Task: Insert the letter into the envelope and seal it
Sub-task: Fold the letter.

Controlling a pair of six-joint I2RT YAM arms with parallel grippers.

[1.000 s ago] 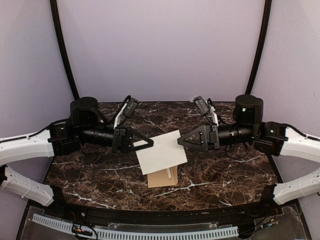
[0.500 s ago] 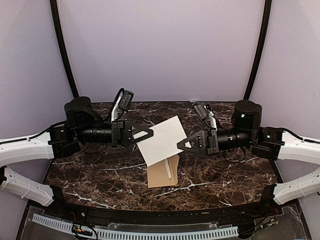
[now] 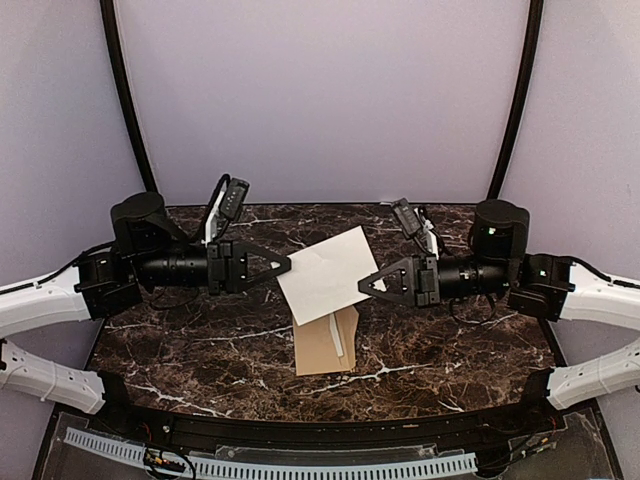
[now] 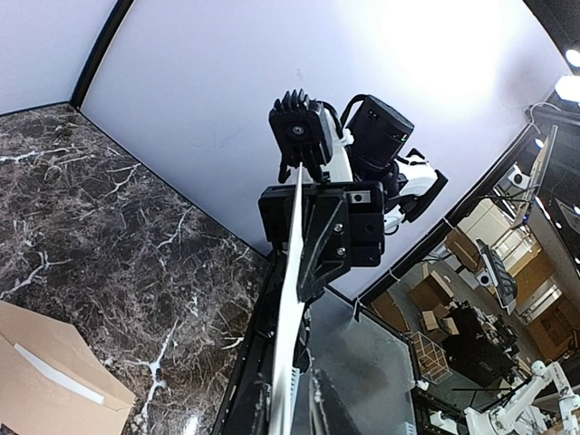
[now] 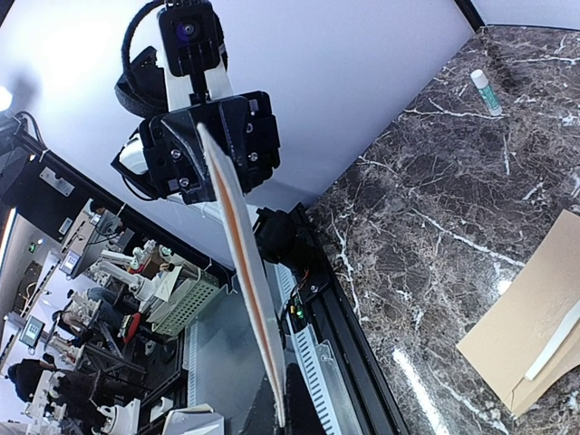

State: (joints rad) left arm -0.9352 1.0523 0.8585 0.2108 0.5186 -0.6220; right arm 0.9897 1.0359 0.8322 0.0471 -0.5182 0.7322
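Though edge-on in wrist views, letter (image 3: 325, 272) tight in right tool (image 3: 362, 285); hold of left tool (image 3: 288, 264) unclear.

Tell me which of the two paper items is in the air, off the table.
The pale letter, pinched at its edge by the right gripper; the brown envelope lies flat on the marble table below it.
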